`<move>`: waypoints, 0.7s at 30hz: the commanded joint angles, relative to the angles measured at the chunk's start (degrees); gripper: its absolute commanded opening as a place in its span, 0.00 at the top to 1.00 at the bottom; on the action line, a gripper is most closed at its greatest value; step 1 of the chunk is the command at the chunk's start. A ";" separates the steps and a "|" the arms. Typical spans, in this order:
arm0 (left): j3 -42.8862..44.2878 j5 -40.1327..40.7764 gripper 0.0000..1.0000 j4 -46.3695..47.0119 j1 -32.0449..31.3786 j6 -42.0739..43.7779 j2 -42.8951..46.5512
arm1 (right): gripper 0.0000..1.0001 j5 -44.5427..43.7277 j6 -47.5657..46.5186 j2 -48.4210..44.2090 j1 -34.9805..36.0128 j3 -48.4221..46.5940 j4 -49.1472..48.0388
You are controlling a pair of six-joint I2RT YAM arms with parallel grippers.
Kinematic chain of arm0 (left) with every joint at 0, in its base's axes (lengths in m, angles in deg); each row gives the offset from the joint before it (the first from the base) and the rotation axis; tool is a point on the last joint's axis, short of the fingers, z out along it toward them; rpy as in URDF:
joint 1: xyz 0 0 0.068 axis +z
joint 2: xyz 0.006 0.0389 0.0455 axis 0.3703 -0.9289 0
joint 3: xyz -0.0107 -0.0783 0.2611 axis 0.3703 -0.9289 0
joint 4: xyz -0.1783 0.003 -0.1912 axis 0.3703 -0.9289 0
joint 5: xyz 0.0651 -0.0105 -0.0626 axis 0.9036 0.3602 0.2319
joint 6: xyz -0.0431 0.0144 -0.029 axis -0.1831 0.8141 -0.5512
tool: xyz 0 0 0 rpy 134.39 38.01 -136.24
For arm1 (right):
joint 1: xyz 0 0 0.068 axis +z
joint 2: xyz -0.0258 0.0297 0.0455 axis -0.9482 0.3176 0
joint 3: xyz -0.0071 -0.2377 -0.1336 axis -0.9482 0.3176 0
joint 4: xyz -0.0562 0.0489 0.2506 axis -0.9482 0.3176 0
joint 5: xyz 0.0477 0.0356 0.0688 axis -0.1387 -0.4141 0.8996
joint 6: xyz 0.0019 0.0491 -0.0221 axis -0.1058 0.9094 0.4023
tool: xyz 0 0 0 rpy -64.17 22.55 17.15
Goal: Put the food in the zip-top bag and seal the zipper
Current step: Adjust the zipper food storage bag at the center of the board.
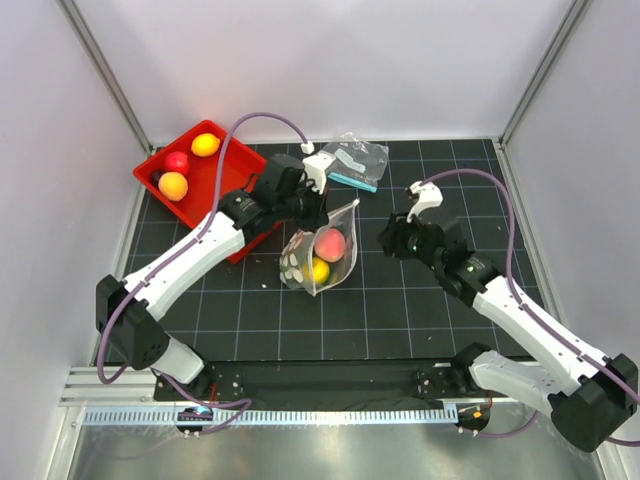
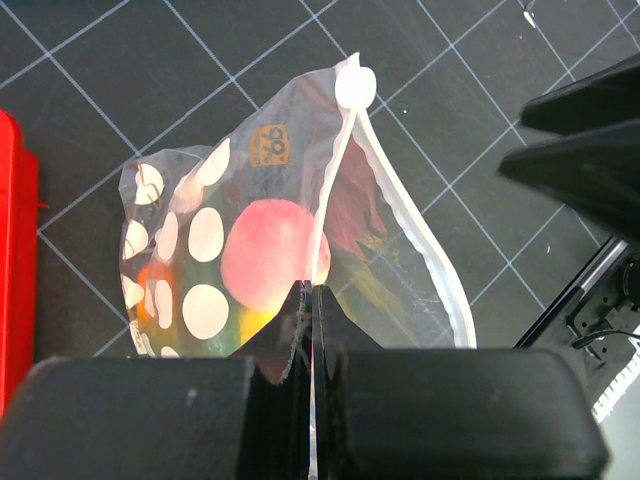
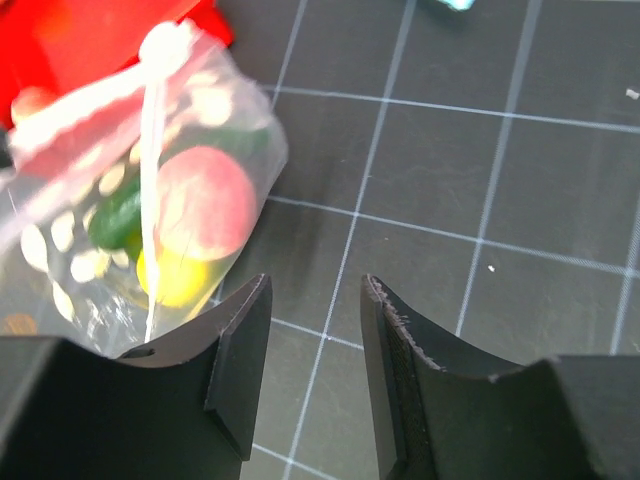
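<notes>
1. The left claw point(image 2: 312, 315) is pressed together on the zipper point(image 2: 335, 190), pinching one lip of the zip-top bag point(image 2: 190, 200). The other lip bows off to this claw's right, so the mouth gapes.
2. The bag hangs straight ahead of the left claw's tips. Inside it, the pink peach point(image 2: 270, 255) sits just beyond them.
3. The right claw point(image 3: 315, 300) is spread and holds nothing, over the bare black gridded worktop point(image 3: 500, 200).
4. From the right claw, the bag lies ahead and to the left. Through its film show the peach, a green piece point(image 3: 120, 215) and a yellow piece point(image 3: 180, 280). I cannot tell if the bag touches that claw's left finger.
5. A red tray point(image 1: 215, 185) sits to the left of the left claw. It holds a yellow fruit point(image 1: 205, 144), a red fruit point(image 1: 177, 162) and an orange fruit point(image 1: 173, 186).
6. A small clear pouch point(image 1: 358, 158) with a teal strip lies beyond both claws.
</notes>
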 commanded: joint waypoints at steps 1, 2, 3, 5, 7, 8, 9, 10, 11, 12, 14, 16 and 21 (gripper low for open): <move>0.05 -0.28 1.00 0.32 0.02 1.80 2.36 | 0.52 5.95 -5.85 0.07 -0.22 3.46 -10.57; -0.03 -0.45 1.00 0.24 0.02 1.97 2.45 | 0.50 7.53 -7.09 0.07 -0.22 4.42 -12.93; -0.04 -0.89 1.00 0.24 -0.07 2.15 2.63 | 0.49 9.81 -7.98 0.16 -0.65 6.09 -14.17; -0.04 -1.42 1.00 0.24 0.02 2.15 2.72 | 0.48 12.54 -8.86 1.47 -1.18 7.24 -17.59; 0.05 -2.04 1.00 0.15 0.02 2.32 2.63 | 0.49 15.01 -9.39 3.57 -1.45 6.19 -17.96; 0.05 -2.21 1.00 0.24 0.02 2.32 2.63 | 0.49 17.89 -9.48 5.93 -1.45 5.76 -18.14; -0.03 -2.48 1.00 0.32 -0.07 2.41 2.63 | 0.49 19.75 -9.57 6.91 -1.45 5.32 -18.66; -0.04 -3.00 1.00 0.32 -0.07 2.50 2.54 | 0.48 21.59 -9.65 8.06 -1.27 5.14 -19.19; 0.05 -4.75 1.00 0.32 0.02 2.50 2.45 | 0.49 22.13 -9.31 9.29 -0.84 5.05 -19.81; 0.05 -5.98 1.00 0.67 0.02 2.41 2.37 | 0.49 20.83 -9.39 9.73 -0.22 5.05 -21.99; 0.14 -9.05 1.00 0.94 0.02 2.32 2.19 | 0.48 18.28 -10.53 10.00 2.67 5.14 -23.32; 0.14 -10.03 1.00 1.11 -0.07 2.32 2.10 | 0.47 15.30 -10.62 9.74 4.08 5.57 -24.81; 0.32 -14.25 1.00 1.20 -0.68 2.94 1.49 | 0.47 15.55 -9.48 9.21 4.44 6.98 -27.63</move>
